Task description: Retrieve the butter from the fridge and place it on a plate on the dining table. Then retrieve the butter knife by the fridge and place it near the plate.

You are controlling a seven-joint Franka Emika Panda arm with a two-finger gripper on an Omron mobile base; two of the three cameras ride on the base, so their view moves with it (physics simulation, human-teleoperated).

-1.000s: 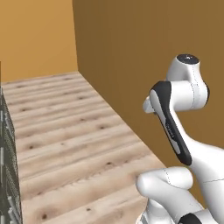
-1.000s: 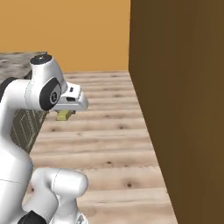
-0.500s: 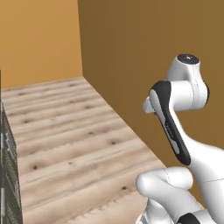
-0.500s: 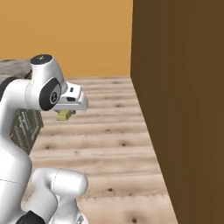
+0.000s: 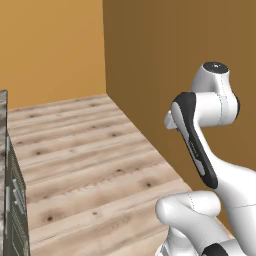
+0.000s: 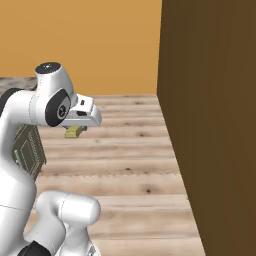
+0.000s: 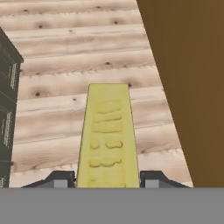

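One small yellow rectangular stick of butter (image 7: 108, 138) held between the jaws, gripped at its near end by the two dark finger tips (image 7: 59, 179), long side pointing to 12 o'clock in the hand view. Seen in the right base view as a yellow block (image 6: 74, 132) tucked under the white hand, carried in the air well above the floor. Jaws set at a middling width, closed on the stick's sides.

Still to do, judging from the scene: reach the plate on the dining desk, neither in sight here.

Risks from here: only the end of the stick clamped, most of it jutting out free, so a sharp turn or jolt of the base could tilt or slip it out onto the floor. Tall dark brown wall panel (image 7: 188, 78) close by at 3 o'clock; a wide swing of the arm that way could knock the free end.

Pale knotty wooden plank floor (image 5: 90, 165) below. Flat orange wall (image 6: 80, 45) in the base views. Dark grey cabinet side (image 7: 8, 109) at 9 o'clock, with a marbled top edge (image 5: 3, 107) above it.
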